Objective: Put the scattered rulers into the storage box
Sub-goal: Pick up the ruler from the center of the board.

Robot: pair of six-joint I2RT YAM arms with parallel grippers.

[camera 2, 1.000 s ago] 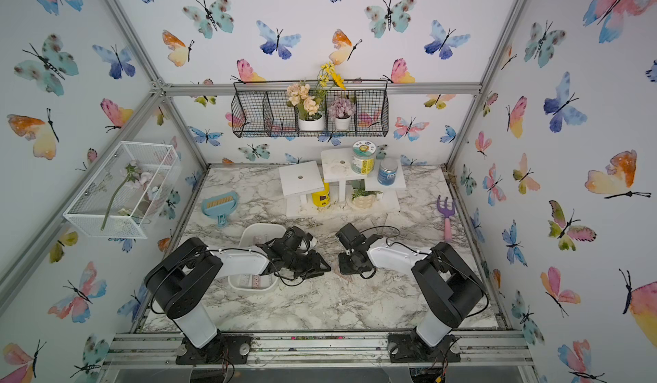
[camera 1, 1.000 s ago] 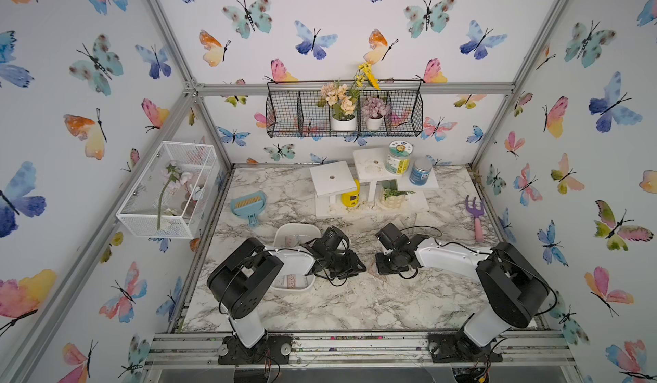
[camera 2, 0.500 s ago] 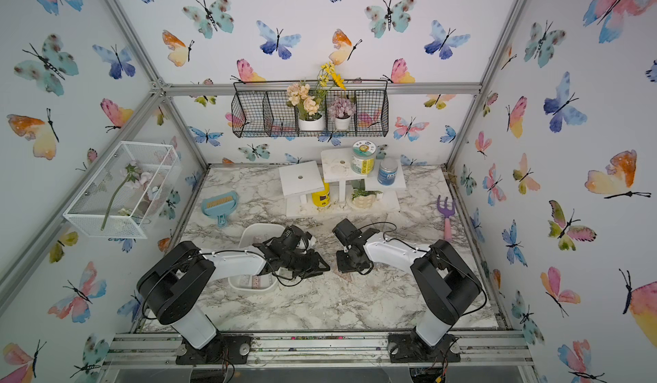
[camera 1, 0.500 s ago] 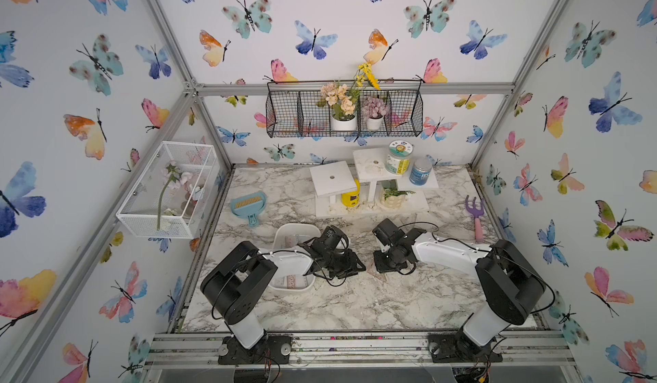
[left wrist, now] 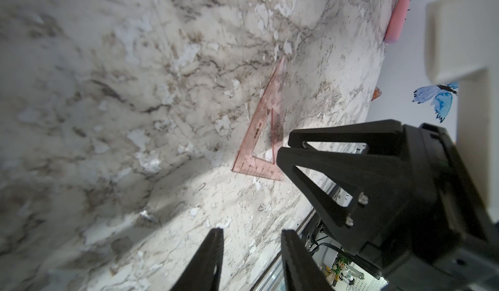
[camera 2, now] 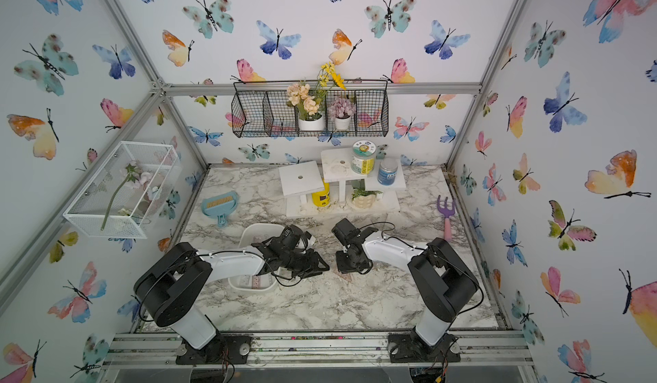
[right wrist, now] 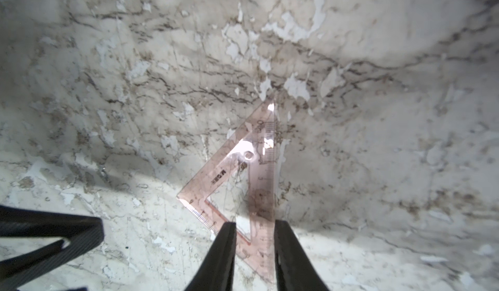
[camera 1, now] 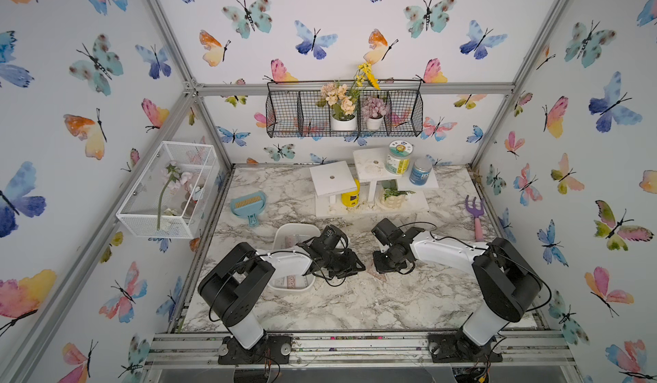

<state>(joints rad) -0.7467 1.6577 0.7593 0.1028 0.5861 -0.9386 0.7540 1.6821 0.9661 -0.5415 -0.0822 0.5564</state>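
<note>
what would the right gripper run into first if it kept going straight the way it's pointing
Probably the pink set square: in the right wrist view the right gripper points down at it, open, with its ruled edge between the fingertips. The marble table lies beneath. How close the tips are is unclear.

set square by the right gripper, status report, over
Both open: left gripper empty, right gripper jaws astride the set square. It lies flat on the marble table. The left gripper sits between it and the storage box.
</note>
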